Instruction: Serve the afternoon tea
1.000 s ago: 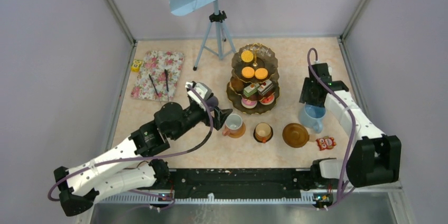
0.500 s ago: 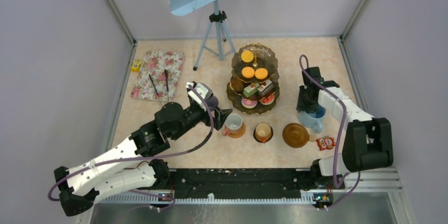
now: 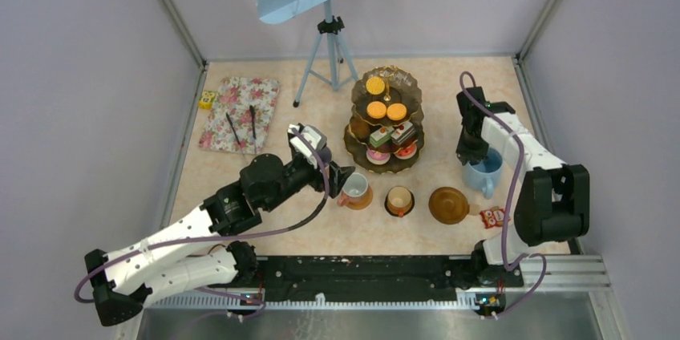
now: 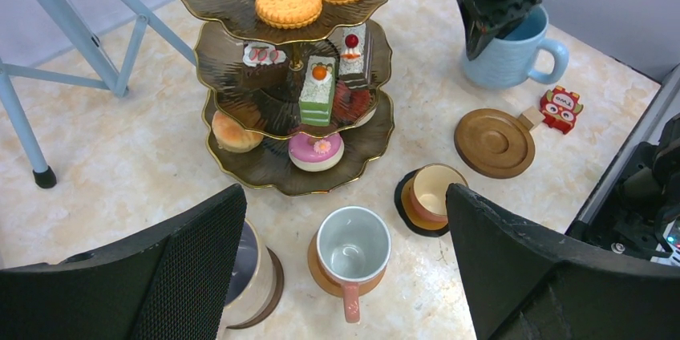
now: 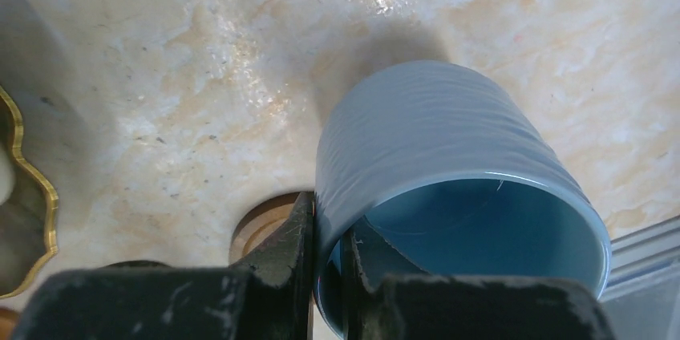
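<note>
The dark three-tier stand [image 3: 385, 123] holds orange biscuits and small cakes [image 4: 318, 91]. My right gripper [image 5: 327, 224] is shut on the rim of the large light blue mug [image 5: 449, 155], one finger inside and one outside; the mug [image 3: 484, 173] stands at the right. My left gripper [image 4: 345, 220] hangs wide open near a pink mug [image 4: 353, 248] on its coaster. The lilac-white mug [image 4: 240, 276] on a brown coaster is partly hidden behind my left finger. A smaller orange-brown mug [image 4: 433, 192] sits on a dark coaster. One brown coaster [image 4: 495, 142] lies bare.
A floral mat [image 3: 239, 113] with black tongs lies at the back left, a small yellow object [image 3: 208, 99] beside it. A tripod [image 3: 325, 51] stands behind the stand. A red owl figure [image 4: 561, 107] lies next to the bare coaster. Walls enclose the table.
My right gripper has closed onto the blue mug's rim, and the mug has shifted slightly to the right. The left arm has barely moved.
</note>
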Motion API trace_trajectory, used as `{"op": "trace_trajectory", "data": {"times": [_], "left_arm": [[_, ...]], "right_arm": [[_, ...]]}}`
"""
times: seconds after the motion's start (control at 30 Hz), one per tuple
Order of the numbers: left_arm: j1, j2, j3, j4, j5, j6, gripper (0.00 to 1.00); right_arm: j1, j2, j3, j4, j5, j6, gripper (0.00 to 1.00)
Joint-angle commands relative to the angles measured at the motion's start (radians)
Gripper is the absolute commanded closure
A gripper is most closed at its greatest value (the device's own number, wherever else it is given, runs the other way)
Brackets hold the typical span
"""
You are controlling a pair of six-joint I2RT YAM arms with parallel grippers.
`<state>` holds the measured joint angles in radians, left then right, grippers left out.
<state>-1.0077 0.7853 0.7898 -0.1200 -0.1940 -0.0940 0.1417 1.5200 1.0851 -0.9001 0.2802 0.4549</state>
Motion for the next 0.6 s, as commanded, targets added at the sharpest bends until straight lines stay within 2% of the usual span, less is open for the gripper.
{"op": "trace_trajectory", "data": {"times": [0.0,0.13,0.27,0.43,0.57], "left_arm": [[0.005,0.008,0.008,0.059,0.02,0.005,0.01],[0.004,0.012,0.001,0.072,0.027,0.002,0.01],[0.005,0.014,-0.008,0.088,0.034,0.002,0.01],[0.004,-0.003,-0.012,0.077,0.036,0.009,0.01],[0.006,-0.023,-0.027,0.076,0.027,0.016,0.01]], "right_arm": [[-0.002,-0.06,0.16,-0.18,0.037,0.099,1.0],[-0.001,-0.171,0.12,-0.24,-0.101,0.363,1.0],[0.048,-0.292,-0.066,-0.084,-0.304,0.618,1.0],[0.184,-0.298,-0.078,-0.197,-0.155,0.837,1.0],[0.237,-0.288,-0.13,-0.176,-0.099,0.911,1.0]]}}
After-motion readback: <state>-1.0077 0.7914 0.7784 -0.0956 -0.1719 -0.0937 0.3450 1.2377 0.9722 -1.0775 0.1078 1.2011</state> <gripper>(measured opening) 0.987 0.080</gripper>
